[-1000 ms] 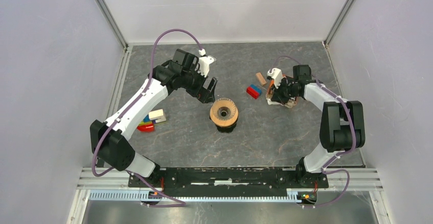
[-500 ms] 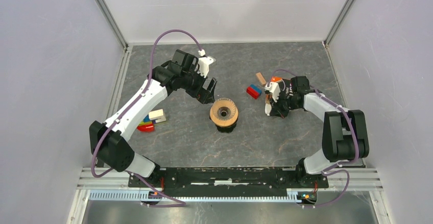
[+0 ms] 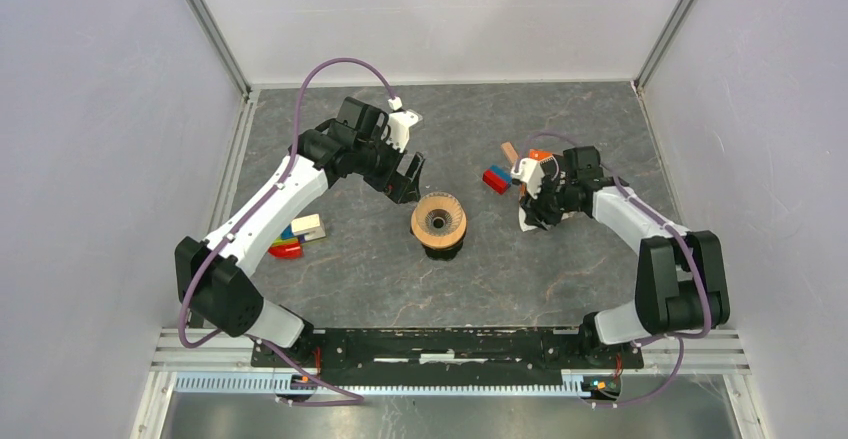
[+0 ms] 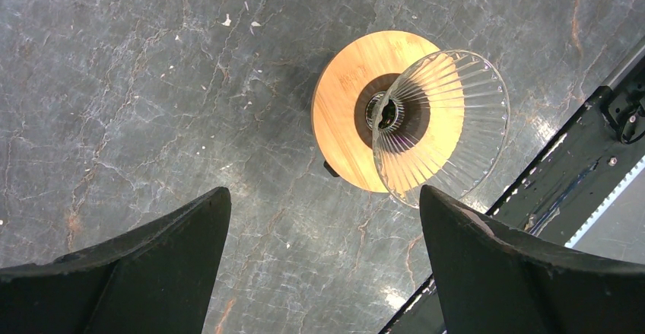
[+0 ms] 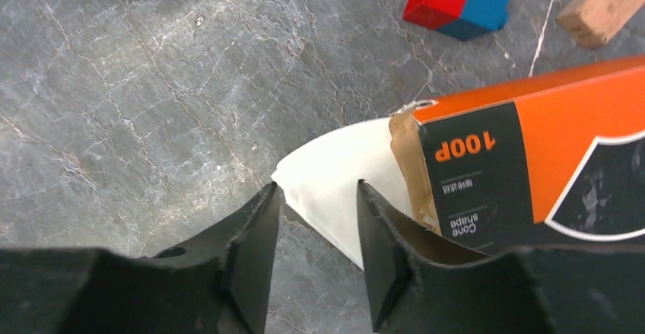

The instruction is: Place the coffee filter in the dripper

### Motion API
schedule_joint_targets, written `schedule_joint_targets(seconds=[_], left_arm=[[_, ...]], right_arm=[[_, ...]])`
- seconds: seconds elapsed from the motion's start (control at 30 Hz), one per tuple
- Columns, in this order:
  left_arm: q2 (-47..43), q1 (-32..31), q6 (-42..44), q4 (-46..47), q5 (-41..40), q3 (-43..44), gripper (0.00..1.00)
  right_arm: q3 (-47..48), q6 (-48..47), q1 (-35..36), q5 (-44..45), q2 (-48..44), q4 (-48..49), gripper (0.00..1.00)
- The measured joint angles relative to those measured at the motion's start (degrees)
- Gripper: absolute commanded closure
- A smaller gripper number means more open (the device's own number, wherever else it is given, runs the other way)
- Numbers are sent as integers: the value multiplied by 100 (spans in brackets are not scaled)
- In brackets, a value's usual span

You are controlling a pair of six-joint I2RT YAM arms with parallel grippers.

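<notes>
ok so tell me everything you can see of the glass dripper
The clear ribbed glass cone dripper stands upright mid-table, mouth up, empty. A round light-brown wooden collar with a dark centre hole rings its narrow base, resting on a dark object underneath. Nothing else touches it; the left end effector hangs open, apart from it.

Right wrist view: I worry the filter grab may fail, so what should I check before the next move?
1. Tip of the coffee filter lies between the fingers of the right gripper: ok.
2. Right gripper shut on the coffee filter: not ok, the jaws stand apart.
3. Coffee filter out of the orange box: not ok, its wide end is inside.
4. The dripper upright and empty: ok.
5. The left gripper off the dripper: ok, it is open and apart from it.
6. Only one sheet in the grasp: cannot tell.
</notes>
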Motion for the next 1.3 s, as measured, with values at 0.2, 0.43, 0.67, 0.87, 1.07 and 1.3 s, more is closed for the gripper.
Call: schedule_joint_targets(seconds=[0.2,0.43,0.67,0.87,1.07,1.3], left_arm=[[2,0,2,0,-2,0,0],[24,0,2,0,-2,0,0],[26,0,4,0,-2,0,0],[26,0,17,-2,-2,0,0],[26,0,61,0,-4,0,0],[26,0,66,0,-7,0,0]], right_arm=[[-240,-160,584,621,-208,170,37],[-479,-205,887,1333,-249,492,37],[-522,-214,1172,1751,-116,815,46],[-522,-221,1196,1884,28,918,60],[-516,-223,1196,1919,44,929,67],[-382,-192,1174,1853,70,815,61]])
